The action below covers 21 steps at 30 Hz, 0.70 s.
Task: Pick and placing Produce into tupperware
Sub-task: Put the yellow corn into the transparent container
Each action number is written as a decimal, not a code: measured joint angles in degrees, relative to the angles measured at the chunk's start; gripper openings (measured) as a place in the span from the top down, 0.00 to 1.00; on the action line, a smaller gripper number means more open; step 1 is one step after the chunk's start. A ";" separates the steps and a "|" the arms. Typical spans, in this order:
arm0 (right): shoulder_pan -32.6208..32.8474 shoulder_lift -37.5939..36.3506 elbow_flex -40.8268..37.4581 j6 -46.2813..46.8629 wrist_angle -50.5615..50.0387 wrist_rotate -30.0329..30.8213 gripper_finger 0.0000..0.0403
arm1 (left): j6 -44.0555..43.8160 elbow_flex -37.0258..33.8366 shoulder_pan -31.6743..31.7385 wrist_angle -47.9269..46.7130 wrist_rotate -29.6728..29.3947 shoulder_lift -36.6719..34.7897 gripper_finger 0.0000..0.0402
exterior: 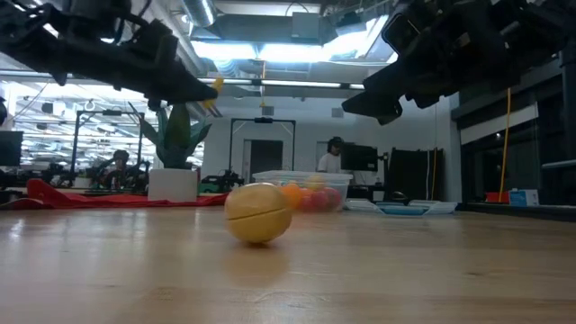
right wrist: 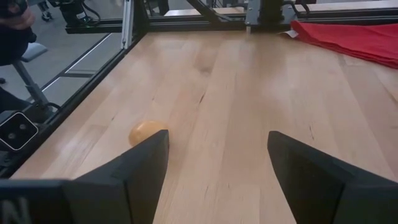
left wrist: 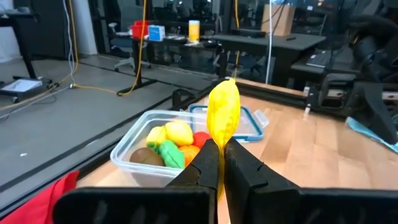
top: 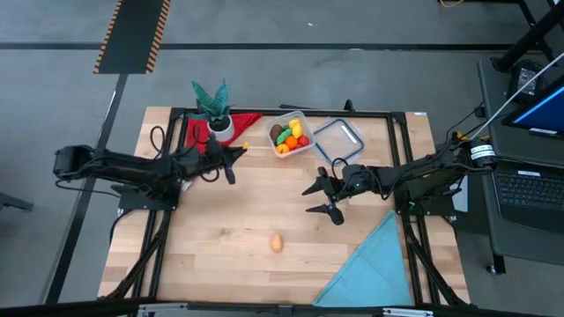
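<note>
On the pale wooden table [top: 238, 211], a lone orange piece [top: 277, 242] is left near the front, well apart from the tub [top: 292, 134] at the back, where the other produce [left wrist: 166, 144] is gathered. A yellow piece [left wrist: 223, 115] is pinched in the closed left gripper [left wrist: 222, 163], held up near the tub. The right gripper [right wrist: 217, 168] is spread wide and empty above bare wood. A red cloth [top: 196, 129], plant [top: 214, 106], lid [top: 338, 140] and blue cloth [top: 374, 264] are also seen. Desks and ceiling lights are shown beyond.
</note>
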 joint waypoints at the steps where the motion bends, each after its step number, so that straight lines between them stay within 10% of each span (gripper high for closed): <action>1: -0.01 0.00 0.00 0.00 0.00 -0.02 0.32 | -0.01 0.44 0.72 0.00 1.02 0.74 0.99; 14: -1.86 0.00 0.00 -2.43 1.29 3.49 0.32 | 1.90 12.11 11.29 0.07 16.03 14.52 0.99; 21: -6.96 -0.06 -0.02 -3.08 1.29 -4.03 0.32 | 2.24 18.45 15.05 0.01 23.19 23.00 0.99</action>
